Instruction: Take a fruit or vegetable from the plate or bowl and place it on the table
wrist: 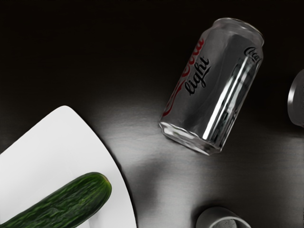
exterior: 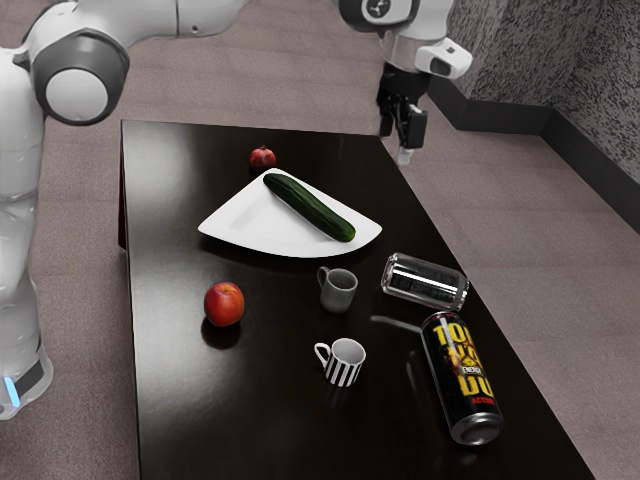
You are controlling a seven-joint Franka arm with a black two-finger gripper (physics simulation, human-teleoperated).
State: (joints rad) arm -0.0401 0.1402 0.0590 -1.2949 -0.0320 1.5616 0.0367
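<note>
My gripper (exterior: 396,141) is raised at the far right edge of the table in the exterior view, its two fingers apart and nothing held. A white, fan-shaped plate (exterior: 240,222) bears a long green cucumber (exterior: 310,208), which lies across it. In the wrist view the cucumber's rounded end (wrist: 88,195) rests near the rim of the plate (wrist: 57,147). My hand is off to one side of both, touching neither.
On the dark table (exterior: 175,400) are a pomegranate (exterior: 263,158) behind the plate, a red fruit (exterior: 224,304), a grey mug (exterior: 338,290), a striped mug (exterior: 344,363), a lying silver can (exterior: 425,282) and a black can (exterior: 462,380). The wrist view shows the silver can (wrist: 209,85) beside the plate.
</note>
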